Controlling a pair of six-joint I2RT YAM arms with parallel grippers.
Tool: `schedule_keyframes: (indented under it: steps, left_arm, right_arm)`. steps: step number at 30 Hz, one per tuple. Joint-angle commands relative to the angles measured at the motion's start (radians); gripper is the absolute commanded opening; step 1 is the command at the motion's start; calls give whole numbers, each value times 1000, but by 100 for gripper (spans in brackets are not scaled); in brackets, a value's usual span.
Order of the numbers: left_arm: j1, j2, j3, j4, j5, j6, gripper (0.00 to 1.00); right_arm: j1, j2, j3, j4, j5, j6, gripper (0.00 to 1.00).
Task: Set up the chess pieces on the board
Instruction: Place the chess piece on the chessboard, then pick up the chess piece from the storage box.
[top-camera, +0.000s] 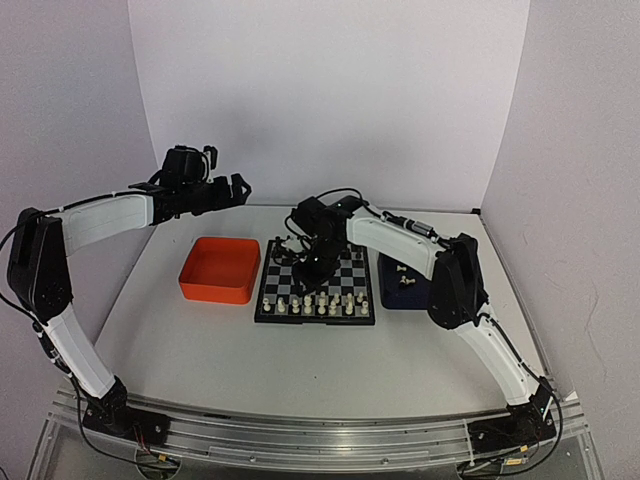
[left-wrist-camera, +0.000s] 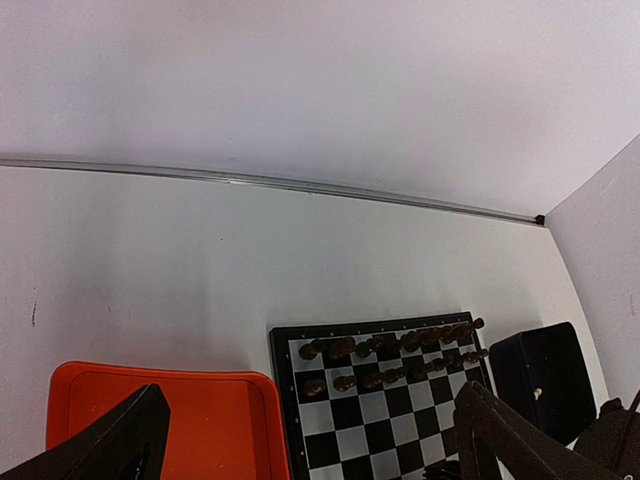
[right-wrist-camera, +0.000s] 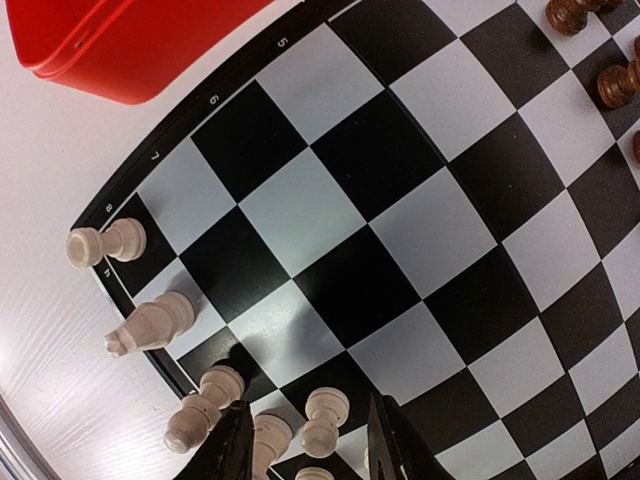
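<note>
The board (top-camera: 316, 262) lies mid-table, with cream-white chess pieces (top-camera: 320, 303) along its near rows and black pieces on the far rows. My right gripper (top-camera: 312, 264) hangs low over it. In the right wrist view the right gripper (right-wrist-camera: 312, 455) is open. A white pawn (right-wrist-camera: 323, 422) stands between the fingers (right-wrist-camera: 392, 445), apart from both. More white pieces (right-wrist-camera: 150, 325) stand along the board's edge (right-wrist-camera: 120, 190). My left gripper (top-camera: 238, 187) is raised at the back left. It shows open and empty in the left wrist view (left-wrist-camera: 310, 465).
An orange tray (top-camera: 218, 268) sits left of the board, seen also from the left wrist (left-wrist-camera: 200, 425) and right wrist (right-wrist-camera: 120, 40). A dark blue tray (top-camera: 392, 292) on the right holds a few white pieces (top-camera: 404, 271). Black pieces (left-wrist-camera: 400, 350) fill the far rows.
</note>
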Motion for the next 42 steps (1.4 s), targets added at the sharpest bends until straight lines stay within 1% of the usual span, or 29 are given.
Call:
schedule_keyframes:
  steps: [1,7,9,13,19,21,24,28,31,36,40,42]
  left_arm:
    - [5,-16,31,27,19,7,100]
    - [5,-12,44,33,27,4,100]
    - [5,-11,47,37,29,3,100]
    - [5,0,69,37,39,2,100]
    - [5,24,103,68,73,0,100]
    - [5,35,114,77,82,0,100]
    - [5,66,143,93,94,2,100]
    - [5,122,206,94,106,-2,100]
    - [5,169,272,70,106,-22,100]
    - [5,256,426,-27,95,-47,100]
    - [5,321,528,-77,102,-39,100]
    - [5,343,551,-74,99,-32,100]
  right_arm:
    - [6,-103,30,45,-25,-2,39]
    - [5,-144,30,88,30,-28,43]
    - [4,-159,29,96,74,-41,46]
    - [-6,-232,0,119,158,-43,57]
    - [-85,-408,-174,212,212,-6,70]
    - [-130,-467,-250,237,193,20,74]
    - [-235,-560,-379,273,135,44,79]
    - [-337,-638,-524,289,129,-25,87]
    - [-406,-671,-604,288,105,-52,89]
    - [-498,-694,-717,284,52,-103,88]
    - [-553,-673,-746,258,-10,-113,86]
    - [-565,-664,-770,236,-57,-175,84]
